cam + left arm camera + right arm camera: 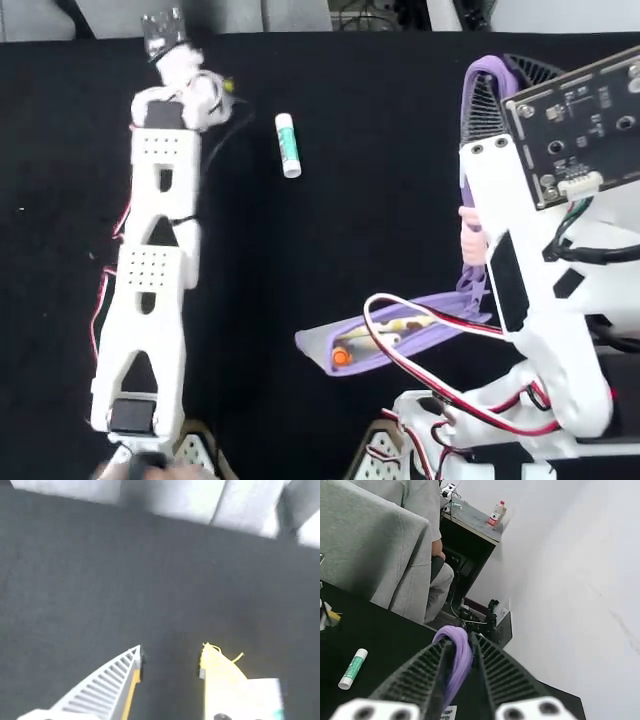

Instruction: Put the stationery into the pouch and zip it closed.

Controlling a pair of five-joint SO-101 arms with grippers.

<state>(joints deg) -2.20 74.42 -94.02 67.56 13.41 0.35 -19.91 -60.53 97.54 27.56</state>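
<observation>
Table [330, 230]: black cloth, under both arms.
Right arm [530, 300]: raised close to the high camera, its wrist board above the pouch's strap.
Left arm [150, 280]: stretched out long and low towards the table's far edge.
Pouch [420, 335]: purple, mouth unzipped. Its body lies back from the right gripper towards that arm's base, and its strap [454, 632] runs up to the fingers.
Right gripper [461, 647]: clamped on the strap, whose loop sticks out past the fingertips.
Left gripper [170, 667]: fingers apart, nothing between them, bare cloth just beneath and the table's far edge ahead.
Glue stick [288, 145]: white and green, lying flat on the cloth between the two grippers. It is nearer the left gripper, to its side, touching neither, and well apart from the pouch.
Stationery in pouch: an orange-tipped piece [342, 356] at the open end farthest from the right gripper, with a pale yellowish piece [400, 325] just beside it.
</observation>
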